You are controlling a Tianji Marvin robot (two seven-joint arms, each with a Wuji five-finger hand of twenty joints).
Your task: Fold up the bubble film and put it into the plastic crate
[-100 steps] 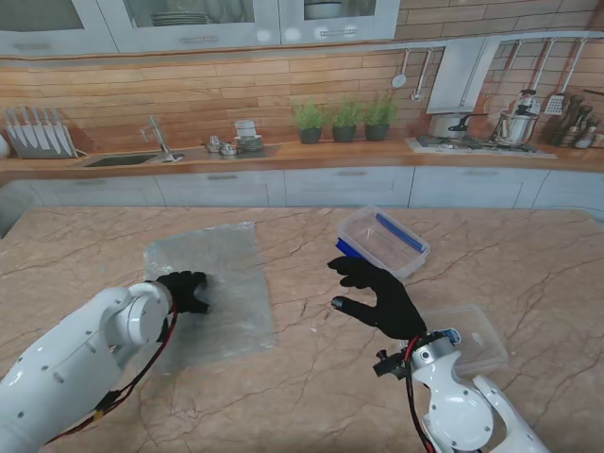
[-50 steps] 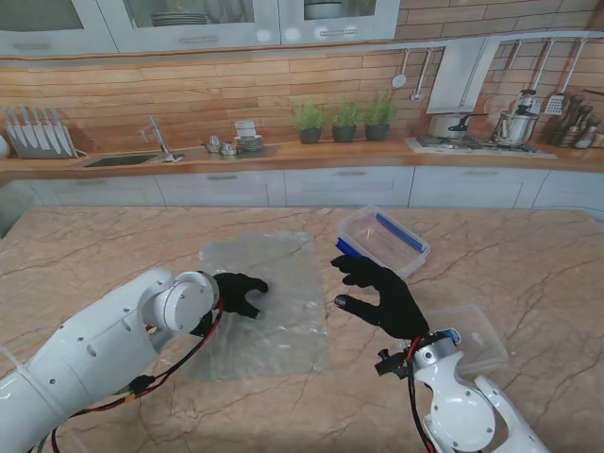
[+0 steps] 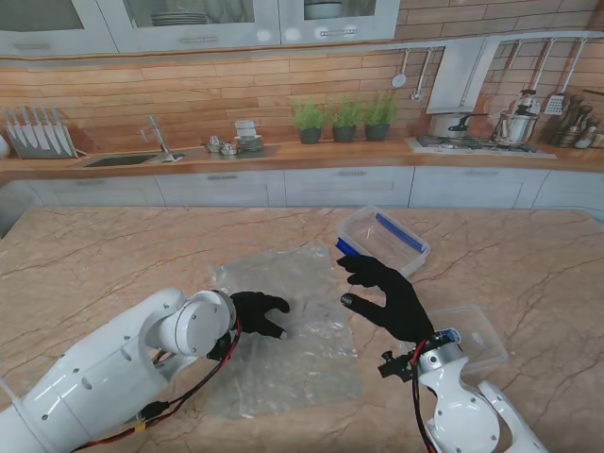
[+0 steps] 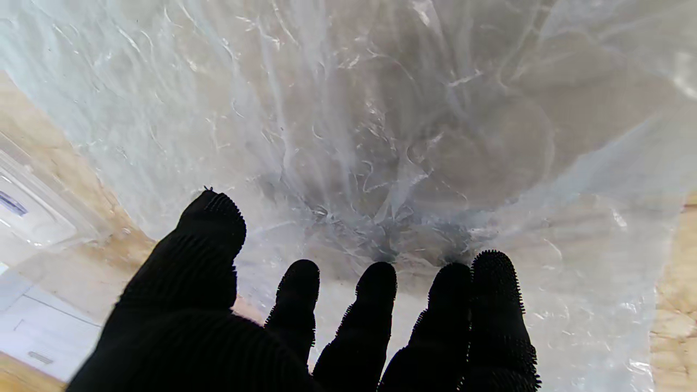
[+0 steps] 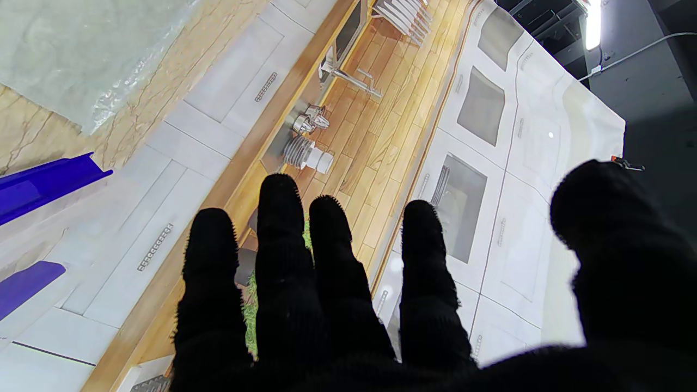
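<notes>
The bubble film [image 3: 300, 349] lies spread flat on the marble table, a clear wrinkled sheet. My left hand [image 3: 257, 312] rests palm down on its near-left part, fingers stretched out and pressing the sheet, which puckers at the fingertips [image 4: 375, 283] in the left wrist view. The clear plastic crate [image 3: 408, 257] with blue handles stands tilted just right of the film's far corner. My right hand [image 3: 385, 294] hovers open between film and crate, fingers spread, holding nothing. The right wrist view shows those fingers [image 5: 283, 261], a corner of the film [image 5: 81, 49] and a blue crate handle [image 5: 49, 179].
A clear lid [image 3: 477, 338] lies flat on the table to the right of my right hand. Beyond the table's far edge runs a kitchen counter with a sink, potted herbs and a stove.
My left hand has slid to the right across the table, dragging the film with it until it lies close to the crate. My right hand has shifted only slightly.
</notes>
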